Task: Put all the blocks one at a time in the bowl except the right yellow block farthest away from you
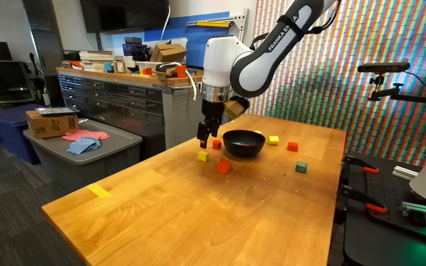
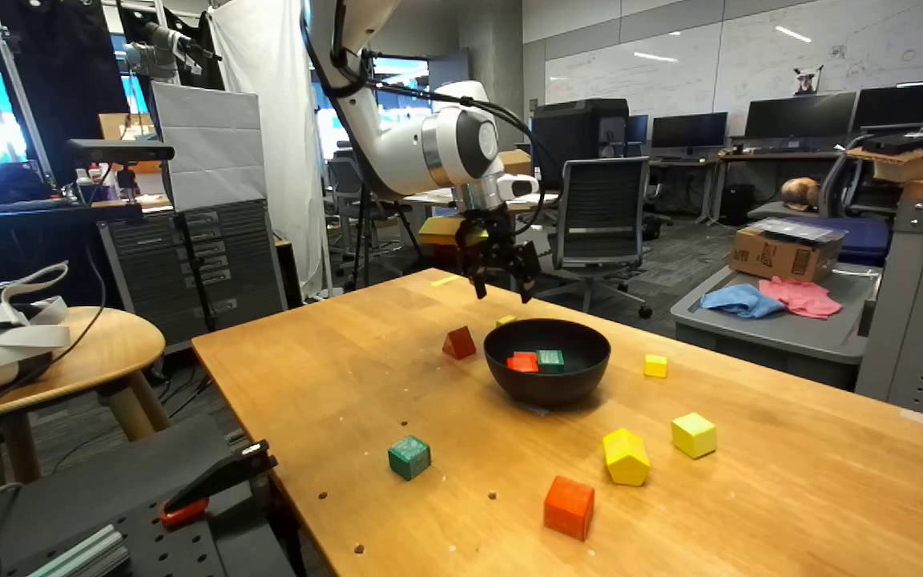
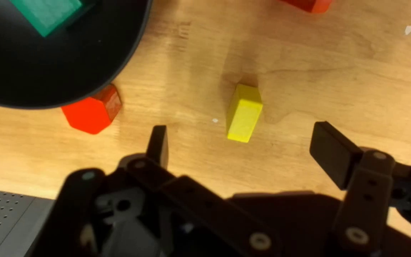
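Gripper (image 3: pixel 247 150): one, nearest the wrist camera; we find its two dark, hard-edged fingers (image 3: pixel 334 153) spread wide, above the table (image 1: pixel 205 221).
Near yellow (image 3: pixel 244 116): one small, flat-faced block on the table, seen between the fingers in the wrist view.
Bowl (image 2: pixel 546 393): one, round, smooth, black, upright on the table; in it we see one green block (image 2: pixel 550 361) and at least one red block (image 2: pixel 522 362); we cannot tell if there are two.
Other yellows: three in an exterior view: a small block (image 2: pixel 655 366) near the table edge, a yellow cube (image 2: pixel 694 435) and a five-sided prism (image 2: pixel 626 457), the last two side by side.
Reds on table: three; a wedge (image 1: pixel 224 166), a many-sided piece (image 1: pixel 216 144) just beside the bowl, a red cube (image 2: pixel 569 507) well apart from both.
Greens on table: one green cube (image 2: pixel 409 457), its faces mottled paler.
Table: one, grained wood, small round holes, pale flecks; one strip of yellow tape (image 1: pixel 99 190).
Tub (image 1: pixel 102 166): one, grey; on top, one pink cloth (image 1: pixel 87 135) and one blue cloth (image 1: pixel 83 145), both rumpled, and one cardboard carton (image 1: pixel 52 124).
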Available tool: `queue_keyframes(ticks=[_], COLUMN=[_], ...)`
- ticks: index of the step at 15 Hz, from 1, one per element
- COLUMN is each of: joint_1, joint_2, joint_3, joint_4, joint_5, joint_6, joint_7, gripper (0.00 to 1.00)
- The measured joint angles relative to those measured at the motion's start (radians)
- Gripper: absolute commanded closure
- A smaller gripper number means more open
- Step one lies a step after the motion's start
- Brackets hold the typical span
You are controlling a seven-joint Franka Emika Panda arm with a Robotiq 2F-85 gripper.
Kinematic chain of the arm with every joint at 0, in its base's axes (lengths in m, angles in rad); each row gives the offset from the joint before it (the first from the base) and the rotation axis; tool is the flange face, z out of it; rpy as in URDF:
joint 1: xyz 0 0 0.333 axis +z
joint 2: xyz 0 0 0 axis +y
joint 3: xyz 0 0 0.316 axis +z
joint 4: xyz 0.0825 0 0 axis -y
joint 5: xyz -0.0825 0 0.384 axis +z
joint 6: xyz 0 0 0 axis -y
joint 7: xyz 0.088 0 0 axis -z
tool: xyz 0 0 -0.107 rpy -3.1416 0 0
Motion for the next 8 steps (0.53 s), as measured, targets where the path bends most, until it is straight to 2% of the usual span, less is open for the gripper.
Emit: queue_keyframes(ticks=[7,8], joint_1=[0.049,0.054], joint_2=[0.069,0.082], joint_3=[-0.024,-0.027], joint_4=[0.098,0.117], joint_5=[0.026,0.027], joint_6=[-0.094,-0.097], joint_7=[0.011,0.014], gripper=[0.00,0.03])
